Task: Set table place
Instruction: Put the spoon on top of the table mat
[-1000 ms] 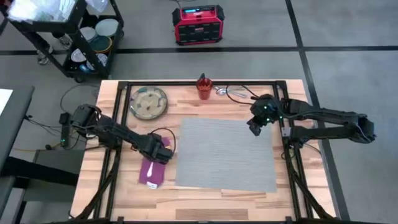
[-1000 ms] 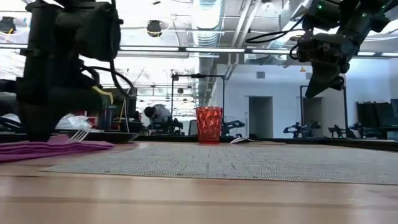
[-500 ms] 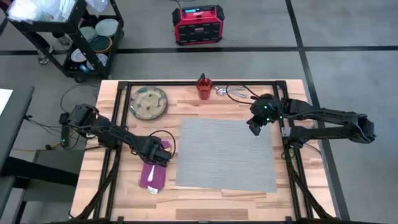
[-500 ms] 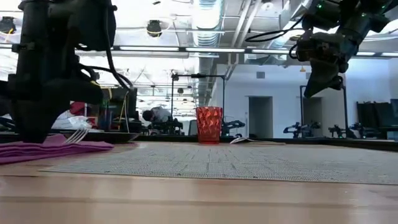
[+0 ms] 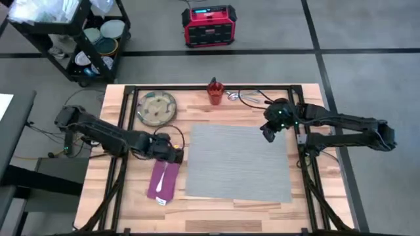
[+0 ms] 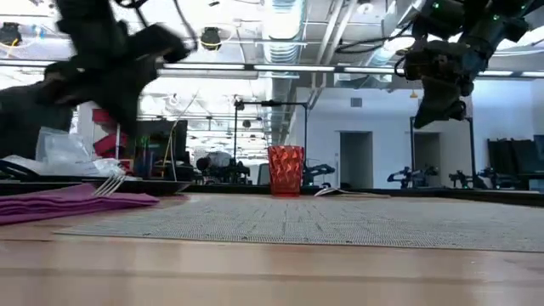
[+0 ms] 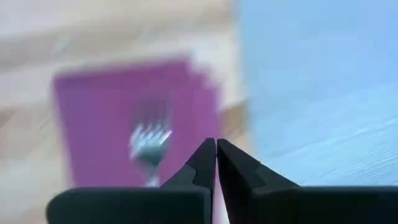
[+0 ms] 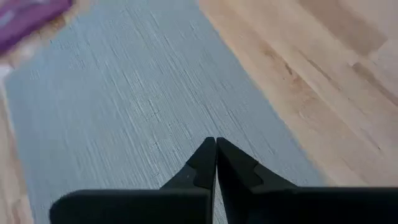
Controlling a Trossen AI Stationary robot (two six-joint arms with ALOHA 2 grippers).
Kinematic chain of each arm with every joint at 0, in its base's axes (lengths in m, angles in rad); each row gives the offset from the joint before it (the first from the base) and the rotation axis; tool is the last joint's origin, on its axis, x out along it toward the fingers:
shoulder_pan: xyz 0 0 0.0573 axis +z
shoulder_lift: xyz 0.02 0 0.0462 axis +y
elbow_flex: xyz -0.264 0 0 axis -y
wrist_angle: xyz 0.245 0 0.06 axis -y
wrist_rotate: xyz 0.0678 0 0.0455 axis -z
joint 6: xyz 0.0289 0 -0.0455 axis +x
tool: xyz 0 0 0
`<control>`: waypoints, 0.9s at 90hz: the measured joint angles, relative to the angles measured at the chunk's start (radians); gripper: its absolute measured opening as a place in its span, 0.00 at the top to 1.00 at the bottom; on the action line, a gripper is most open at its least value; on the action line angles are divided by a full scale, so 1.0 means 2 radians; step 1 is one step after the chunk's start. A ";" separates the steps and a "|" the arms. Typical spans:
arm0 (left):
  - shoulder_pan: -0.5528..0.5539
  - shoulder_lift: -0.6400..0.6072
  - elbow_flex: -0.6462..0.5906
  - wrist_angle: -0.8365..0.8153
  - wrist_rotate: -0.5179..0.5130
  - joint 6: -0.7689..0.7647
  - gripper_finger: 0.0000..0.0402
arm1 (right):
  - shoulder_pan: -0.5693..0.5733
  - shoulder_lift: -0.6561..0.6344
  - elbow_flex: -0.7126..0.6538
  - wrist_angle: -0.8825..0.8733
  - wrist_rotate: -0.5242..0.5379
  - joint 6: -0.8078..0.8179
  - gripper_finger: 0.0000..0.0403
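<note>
Left gripper (image 7: 216, 149), fingers pressed together on nothing, hangs over the magenta napkin (image 5: 162, 180), where the fork (image 7: 149, 137) lies beside the grey mat (image 5: 237, 162); right gripper (image 8: 216, 148), likewise closed and empty, waits above that mat's far edge.

Open workshop, grey floor crossed by dark seams.
Black wheeled cart (image 5: 79, 36) at 10 o'clock, stacked with dishes and clear plastic; red-and-black box (image 5: 209, 25) on the floor at 12. Beyond, white walls, two dark doorways (image 6: 356, 159), exposed ducts (image 6: 282, 19) and strip lights (image 6: 229, 70) overhead, dark equipment along the far side.
</note>
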 joint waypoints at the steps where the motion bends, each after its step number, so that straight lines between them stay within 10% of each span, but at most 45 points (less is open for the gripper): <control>1: 0.003 -0.001 0.000 0.006 -0.008 0.002 1.00 | 0.000 0.000 0.002 0.000 0.000 0.000 1.00; 25: 0.121 0.007 0.000 0.055 -0.075 0.085 1.00 | 0.000 0.000 0.032 0.041 0.000 -0.001 1.00; 45: 0.241 0.015 -0.034 0.033 -0.130 -0.054 1.00 | -0.014 0.005 0.032 0.043 0.001 -0.002 1.00; 66: 0.363 0.031 -0.063 0.358 0.139 0.323 1.00 | -0.101 0.081 0.039 0.106 -0.037 0.030 1.00; 81: 0.402 0.042 -0.053 0.442 0.142 0.391 1.00 | -0.147 0.201 0.110 0.061 -0.065 0.002 1.00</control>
